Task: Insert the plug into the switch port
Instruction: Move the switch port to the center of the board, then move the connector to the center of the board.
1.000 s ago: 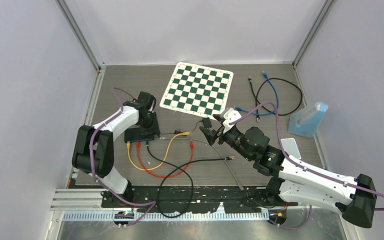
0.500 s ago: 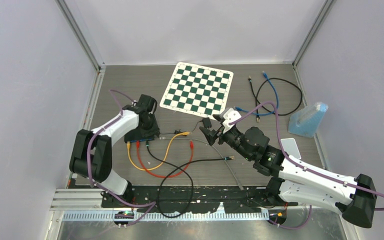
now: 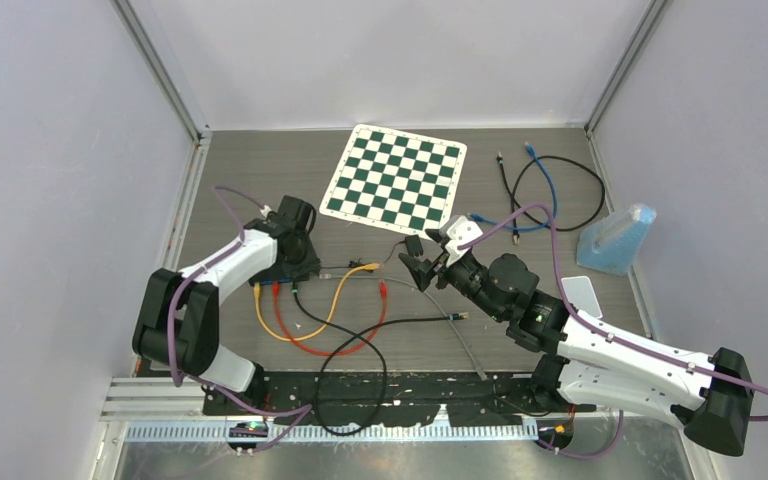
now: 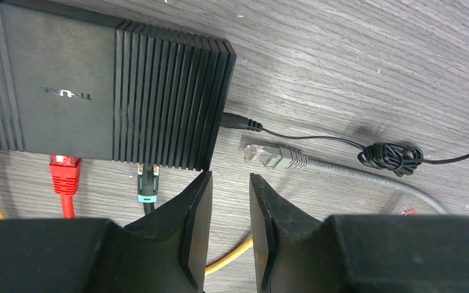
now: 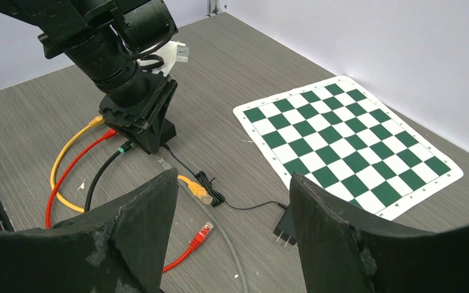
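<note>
one clear-tipped grey plug (image 4: 262,154) lies loose, left pincer (image 4: 229,181) and right pincer (image 5: 233,183) both apart.

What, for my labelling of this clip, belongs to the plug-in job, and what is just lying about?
Job:
network switch
grey Ethernet plug, loose beside the switch
left gripper, empty, close to that plug

Lying about:
chessboard mat
blue cable
loose red plug
loose yellow plug

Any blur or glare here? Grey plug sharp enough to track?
Left wrist: grey plug and switch sharp, no glare; left fingers dark, featureless. Right wrist: right fingers soft up close, chessboard crisp. Top external: even light, faint shadows, plug tiny.
</note>
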Robot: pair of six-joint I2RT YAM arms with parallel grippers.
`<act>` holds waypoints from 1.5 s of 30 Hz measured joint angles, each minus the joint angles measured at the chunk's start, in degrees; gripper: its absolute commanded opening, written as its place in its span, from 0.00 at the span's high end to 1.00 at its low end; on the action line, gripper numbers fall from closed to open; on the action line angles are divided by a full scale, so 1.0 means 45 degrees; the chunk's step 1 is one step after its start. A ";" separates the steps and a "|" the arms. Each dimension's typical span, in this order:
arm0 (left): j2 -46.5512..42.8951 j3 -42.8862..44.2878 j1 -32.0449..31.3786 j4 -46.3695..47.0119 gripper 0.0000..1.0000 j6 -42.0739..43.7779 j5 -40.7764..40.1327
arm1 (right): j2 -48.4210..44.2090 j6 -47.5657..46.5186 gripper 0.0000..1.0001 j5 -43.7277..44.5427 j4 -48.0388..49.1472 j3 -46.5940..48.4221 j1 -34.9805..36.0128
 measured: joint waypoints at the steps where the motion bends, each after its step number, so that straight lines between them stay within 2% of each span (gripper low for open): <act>1: -0.0073 -0.0073 -0.0044 0.0058 0.68 -0.0058 -0.0034 | 0.0000 0.0005 0.27 0.0000 0.0000 0.0000 0.0000; 12: -0.1331 -0.0549 -0.0685 -0.0083 0.62 -0.0709 -0.0481 | 0.0000 0.0005 0.26 0.0000 0.0005 0.0000 0.0000; 23: -0.0185 -0.0534 -0.0612 -0.0097 0.63 -0.0704 -0.0933 | -0.0097 -0.0010 0.26 0.0005 -0.0010 0.0000 0.0000; 37: 0.1209 0.0253 0.0287 0.0257 0.66 -0.0636 -0.0811 | -0.0389 -0.0277 0.26 0.0019 0.0000 -0.0019 0.0000; 45: 0.1477 0.0748 0.1719 0.0306 0.67 -0.0335 -0.0505 | -0.0389 -0.0291 0.26 0.0112 -0.0019 -0.0019 0.0000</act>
